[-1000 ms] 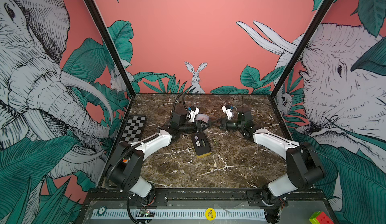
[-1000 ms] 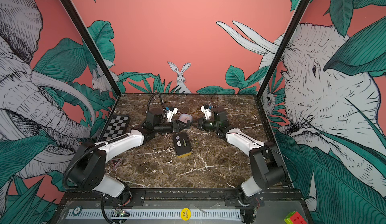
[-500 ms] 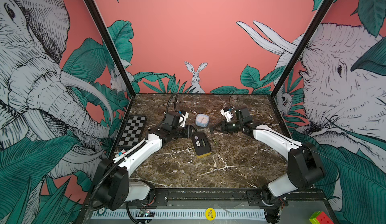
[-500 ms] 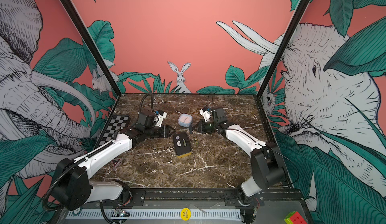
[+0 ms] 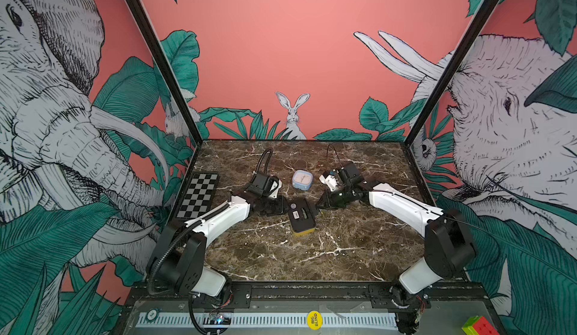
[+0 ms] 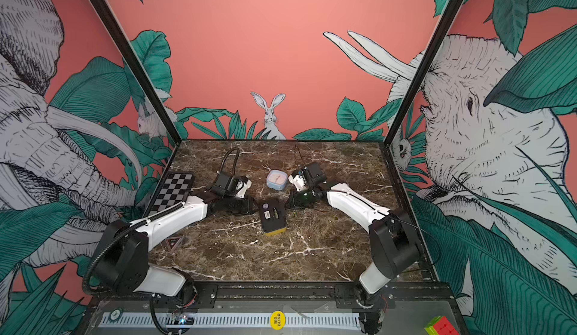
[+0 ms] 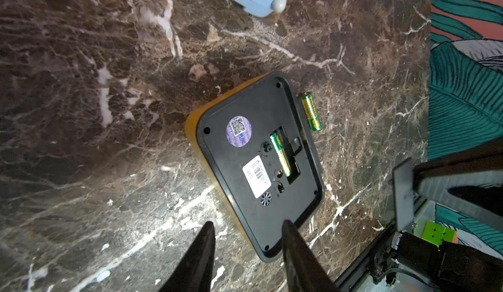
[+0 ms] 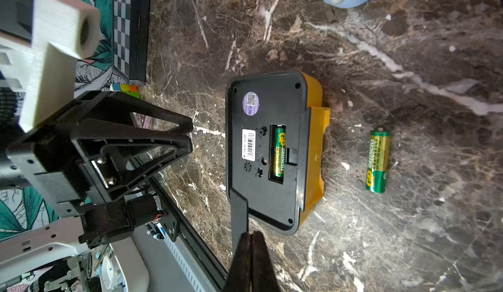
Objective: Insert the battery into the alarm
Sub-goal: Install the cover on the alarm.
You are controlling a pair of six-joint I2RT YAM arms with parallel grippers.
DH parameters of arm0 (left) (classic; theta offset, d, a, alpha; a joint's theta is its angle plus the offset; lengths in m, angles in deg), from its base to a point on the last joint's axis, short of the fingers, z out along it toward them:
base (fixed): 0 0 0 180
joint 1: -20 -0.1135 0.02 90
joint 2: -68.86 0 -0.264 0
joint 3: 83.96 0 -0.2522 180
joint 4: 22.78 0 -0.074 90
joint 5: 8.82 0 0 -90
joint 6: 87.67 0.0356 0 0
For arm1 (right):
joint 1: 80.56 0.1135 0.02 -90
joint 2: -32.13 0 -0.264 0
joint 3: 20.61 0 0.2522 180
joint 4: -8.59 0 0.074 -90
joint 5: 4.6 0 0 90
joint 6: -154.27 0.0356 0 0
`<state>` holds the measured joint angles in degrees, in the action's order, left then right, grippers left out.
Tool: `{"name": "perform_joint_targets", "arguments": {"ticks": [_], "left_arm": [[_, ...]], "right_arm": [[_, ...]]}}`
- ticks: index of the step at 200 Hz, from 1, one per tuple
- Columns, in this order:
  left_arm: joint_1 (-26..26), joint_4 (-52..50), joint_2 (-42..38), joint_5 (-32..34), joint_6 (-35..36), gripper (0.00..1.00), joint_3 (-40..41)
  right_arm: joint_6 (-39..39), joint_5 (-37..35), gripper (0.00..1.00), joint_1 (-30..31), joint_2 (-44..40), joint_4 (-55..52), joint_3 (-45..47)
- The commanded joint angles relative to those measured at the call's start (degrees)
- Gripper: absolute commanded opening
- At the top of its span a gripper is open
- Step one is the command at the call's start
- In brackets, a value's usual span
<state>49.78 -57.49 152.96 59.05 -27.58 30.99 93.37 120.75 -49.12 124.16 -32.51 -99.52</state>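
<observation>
The alarm [image 5: 301, 216] lies face down mid-table, yellow body under a black back. Its compartment stands uncovered with one green battery [image 8: 279, 151] inside. A second green battery [image 8: 377, 161] lies loose on the marble just right of the alarm. My left gripper [image 7: 246, 224] is open at the alarm's left edge, one fingertip [image 7: 285, 224] above a corner of the black back. Just off the alarm's far right corner my right gripper [image 8: 251, 234] is shut on a thin flat black cover [image 8: 239, 211], which also shows in the left wrist view [image 7: 402, 195].
A small light-blue clock [image 5: 302, 179] stands behind the alarm, between the two wrists. A checkerboard [image 5: 198, 194] lies at the left table edge and a dark triangle [image 6: 175, 242] under the left arm. A coloured cube [image 5: 476, 327] sits outside the front right corner.
My left gripper has drawn away from the light-blue clock at the back and come to the alarm's left edge, its jaws narrowing. The right gripper has stayed shut on the cover, moving down and sideways.
</observation>
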Motion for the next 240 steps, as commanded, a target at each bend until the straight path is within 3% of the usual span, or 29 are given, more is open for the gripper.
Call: {"name": "perform_joint_targets", "arguments": {"ticks": [1,132,177,240], "left_arm": [[-0.18,-0.74,1.47,-1.86,0.05,0.41,-1.44],[0.11,3.4,10.11,-8.14,-0.24,0.26,-5.63],[0.11,0.14,3.64,-1.53,-1.25,0.45,-3.89],[0.1,-4.62,9.41,-0.46,-0.14,0.45,-6.59]], "right_arm": [[-0.46,-2.0,0.0,0.67,1.88,-1.85,-1.33],[4.64,-5.51,0.0,2.5,5.79,0.04,-2.73],[5.0,-5.07,0.0,2.49,5.56,0.85,-2.52],[3.44,-4.78,0.0,2.8,7.66,-0.45,-4.38]]}}
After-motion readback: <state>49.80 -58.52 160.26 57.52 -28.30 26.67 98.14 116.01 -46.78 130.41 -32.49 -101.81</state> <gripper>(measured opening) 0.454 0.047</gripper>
